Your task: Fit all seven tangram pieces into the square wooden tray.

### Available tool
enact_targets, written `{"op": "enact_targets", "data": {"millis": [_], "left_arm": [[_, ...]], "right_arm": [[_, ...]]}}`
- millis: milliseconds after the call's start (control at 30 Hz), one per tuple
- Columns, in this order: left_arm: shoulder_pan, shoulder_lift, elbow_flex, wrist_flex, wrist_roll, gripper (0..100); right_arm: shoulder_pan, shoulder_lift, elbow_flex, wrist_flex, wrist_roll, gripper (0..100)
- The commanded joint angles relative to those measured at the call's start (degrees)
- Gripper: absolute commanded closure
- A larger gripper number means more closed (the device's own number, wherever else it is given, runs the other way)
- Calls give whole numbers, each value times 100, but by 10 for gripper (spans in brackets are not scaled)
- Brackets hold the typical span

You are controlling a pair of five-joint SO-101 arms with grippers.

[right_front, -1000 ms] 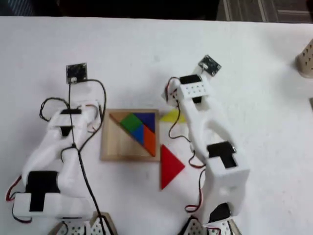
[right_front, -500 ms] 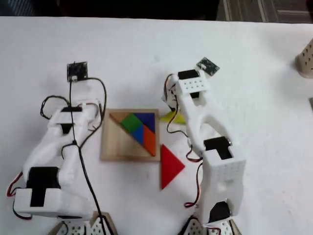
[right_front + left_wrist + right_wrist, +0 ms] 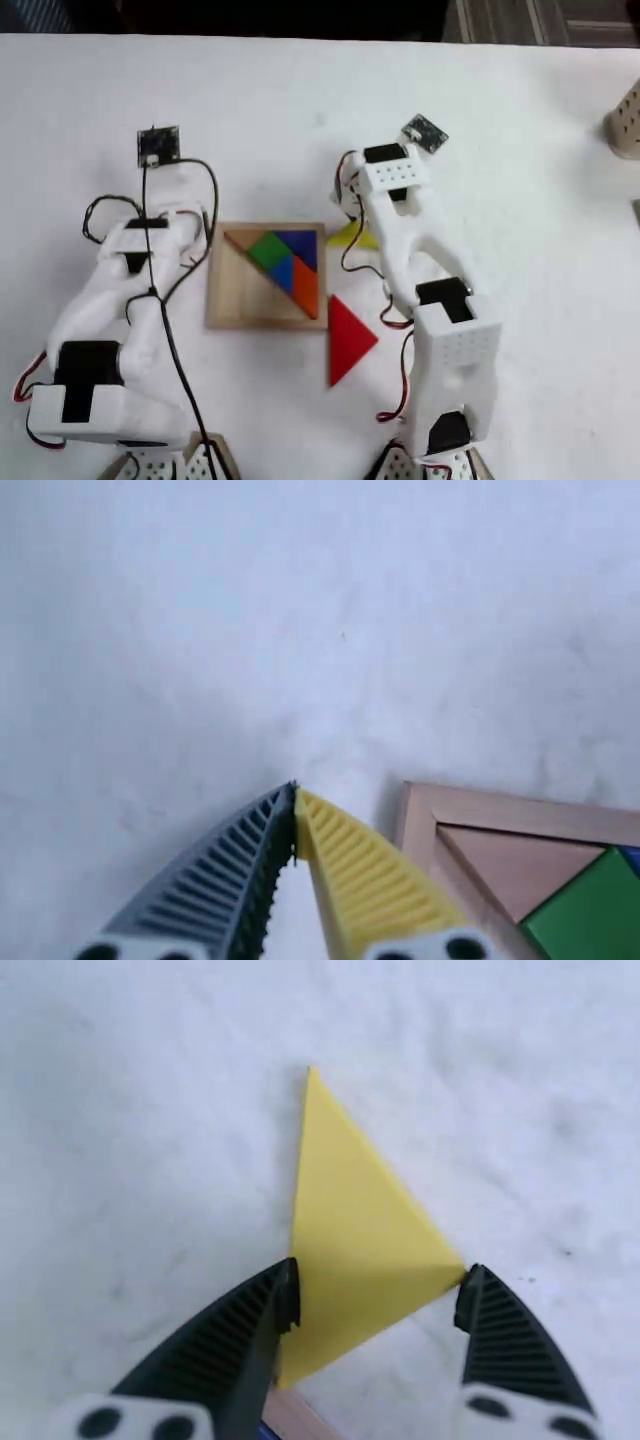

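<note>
On the white tabletop (image 3: 520,200), the wooden tray (image 3: 232,295) had coloured pieces (image 3: 268,250) in its right half. The red triangle (image 3: 347,338) lay just beside it. The right tool (image 3: 379,1293) was spread around the yellow triangle (image 3: 350,1230). The left tool (image 3: 293,805) was pressed together, empty, by the tray's corner.

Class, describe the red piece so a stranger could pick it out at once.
Find the square wooden tray on the white table. Just off its right edge, by the lower corner in the high view, the red triangle lies flat. It is the only red piece; the other loose one is the yellow triangle.
</note>
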State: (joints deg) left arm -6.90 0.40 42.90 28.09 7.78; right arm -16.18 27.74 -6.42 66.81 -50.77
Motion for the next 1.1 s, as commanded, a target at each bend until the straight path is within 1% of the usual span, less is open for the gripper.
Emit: {"op": "enact_targets", "data": {"millis": [0,100,267,367,467,600,767,867,933,1067], "left_arm": [[-57,-22,-273,-97,35,977],[-57,-22,-273,-97,35,977],[-57,-22,-264,-88,35,977],[-57,-22,-264,-79,35,977],[-57,-22,-290,18,26,977],[-57,-22,-290,18,26,977],[-66,-22,-290,18,26,977],[-66,-22,-290,18,26,977],[-66,-22,-290,18,26,977],[-66,-22,-290,18,26,977]], "right_arm": [[-40,-13,-185,-92,0,747],[-40,268,-264,-136,-9,731],[-84,699,-651,-180,-9,614],[-84,796,-730,-180,-9,604],[-84,831,-730,-171,-9,643],[-75,822,-730,-101,26,752],[-48,743,-738,-101,1064,908],[-31,611,-703,-92,1521,975],[4,532,-703,48,1662,980],[22,435,-721,338,1697,974]]}}
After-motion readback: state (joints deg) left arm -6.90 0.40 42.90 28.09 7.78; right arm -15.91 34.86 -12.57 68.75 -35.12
